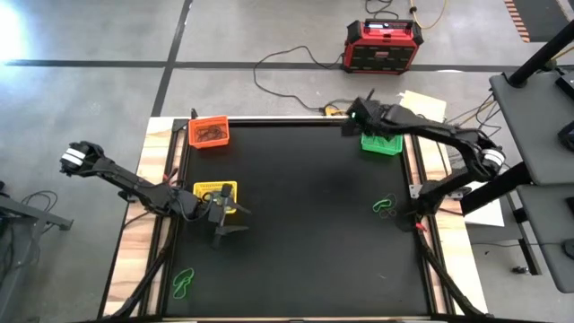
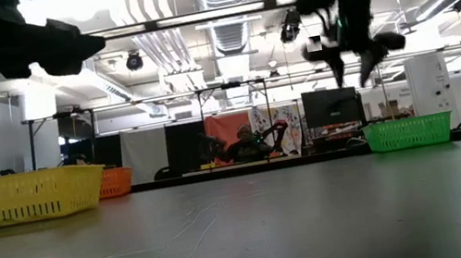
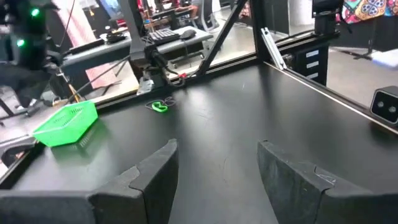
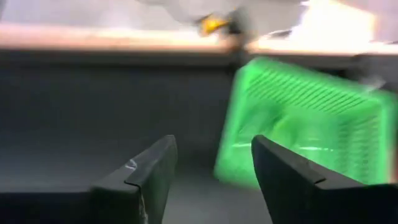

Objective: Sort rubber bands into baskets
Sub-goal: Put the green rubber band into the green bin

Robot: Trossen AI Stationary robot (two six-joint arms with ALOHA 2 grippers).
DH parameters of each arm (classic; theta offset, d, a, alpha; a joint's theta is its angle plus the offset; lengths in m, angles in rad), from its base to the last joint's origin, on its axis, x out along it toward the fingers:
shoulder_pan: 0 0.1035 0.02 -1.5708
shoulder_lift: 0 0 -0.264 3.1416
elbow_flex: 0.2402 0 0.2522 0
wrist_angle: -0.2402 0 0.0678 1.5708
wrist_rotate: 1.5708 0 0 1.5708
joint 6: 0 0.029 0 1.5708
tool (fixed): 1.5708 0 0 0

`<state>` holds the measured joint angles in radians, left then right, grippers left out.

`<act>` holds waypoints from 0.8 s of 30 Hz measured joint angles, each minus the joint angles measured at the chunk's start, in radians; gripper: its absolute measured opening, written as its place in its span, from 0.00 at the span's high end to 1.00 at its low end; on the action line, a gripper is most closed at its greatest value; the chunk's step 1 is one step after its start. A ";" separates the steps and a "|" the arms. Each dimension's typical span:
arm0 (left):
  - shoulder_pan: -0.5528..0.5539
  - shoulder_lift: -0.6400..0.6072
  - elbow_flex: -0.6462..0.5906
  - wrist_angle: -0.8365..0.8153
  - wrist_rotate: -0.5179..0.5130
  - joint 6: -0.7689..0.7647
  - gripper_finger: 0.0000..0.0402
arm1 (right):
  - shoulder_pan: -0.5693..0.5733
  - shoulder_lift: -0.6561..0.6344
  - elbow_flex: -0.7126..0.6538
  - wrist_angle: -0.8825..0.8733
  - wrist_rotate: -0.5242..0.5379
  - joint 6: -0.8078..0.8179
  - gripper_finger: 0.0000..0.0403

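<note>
green basket (image 1: 380,143) just beside right gripper (image 1: 356,115), fingers apart

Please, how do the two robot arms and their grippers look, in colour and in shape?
Both arms are dark and slim, with several joints. Each carries a white band near its base end: left arm, right arm. The left gripper and right gripper each have two broad, dark, wedge-shaped fingers. A green light glows on the right wrist.
</note>
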<state>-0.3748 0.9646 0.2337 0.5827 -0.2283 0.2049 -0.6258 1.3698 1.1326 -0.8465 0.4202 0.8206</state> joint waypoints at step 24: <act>0.000 0.000 0.000 0.073 0.009 0.016 0.50 | 0.819 -0.023 -0.400 -0.057 -0.298 0.755 0.53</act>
<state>-0.3748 0.9646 0.2337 0.6556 -0.2192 0.2205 0.1936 1.3468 0.7324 -0.9037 0.1221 1.5756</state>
